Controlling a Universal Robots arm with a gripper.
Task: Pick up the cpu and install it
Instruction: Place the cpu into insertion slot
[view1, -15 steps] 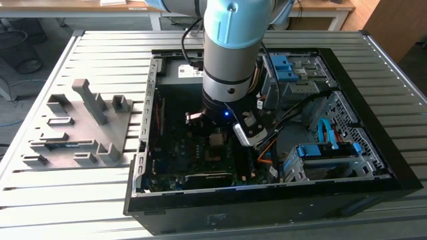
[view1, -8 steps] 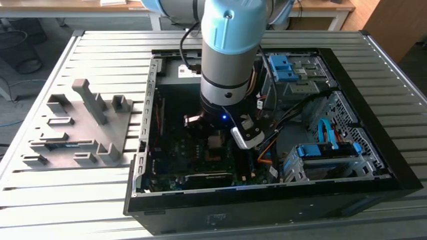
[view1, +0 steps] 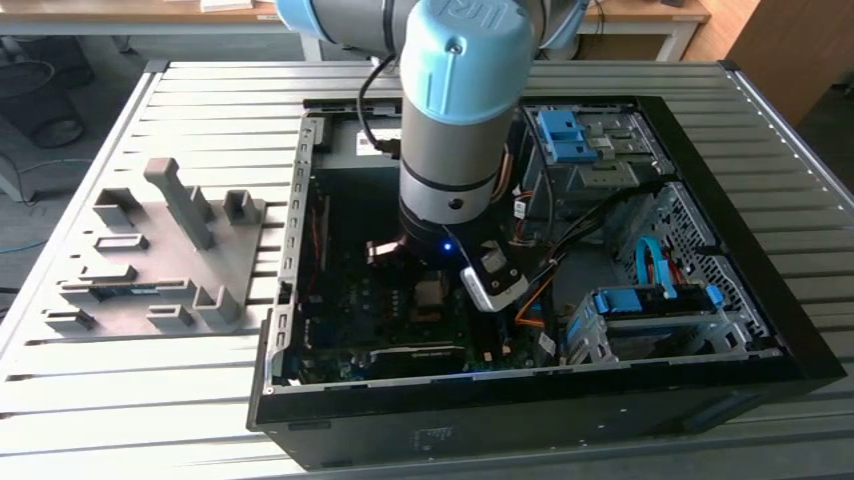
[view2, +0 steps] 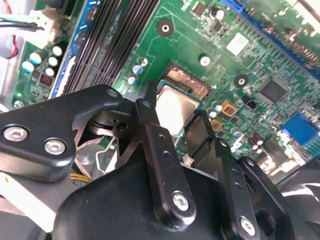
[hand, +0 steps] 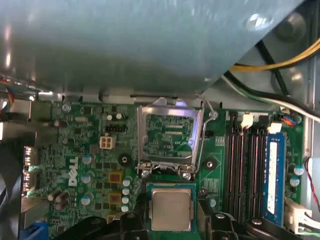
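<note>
a grey moulded parts tray (view1: 160, 260) lies outside the open black computer case (view1: 747, 330), on the exterior view's left. inside the case, the black two-fingered claw (view2: 177, 114) grips the small square silver-topped cpu (hand: 171, 210) by opposite edges, over the green motherboard's dark metal-framed socket (view2: 186, 82).

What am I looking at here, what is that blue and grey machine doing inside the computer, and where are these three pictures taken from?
It is a grey and pale blue robot arm reaching down into an open black computer case lying on a ribbed metal table beside a grey parts tray. The exterior view watches from off the arm; both wrist views come from cameras riding on it. Its black end effector grips the small silver-topped square cpu just over the open socket of the green motherboard.
</note>
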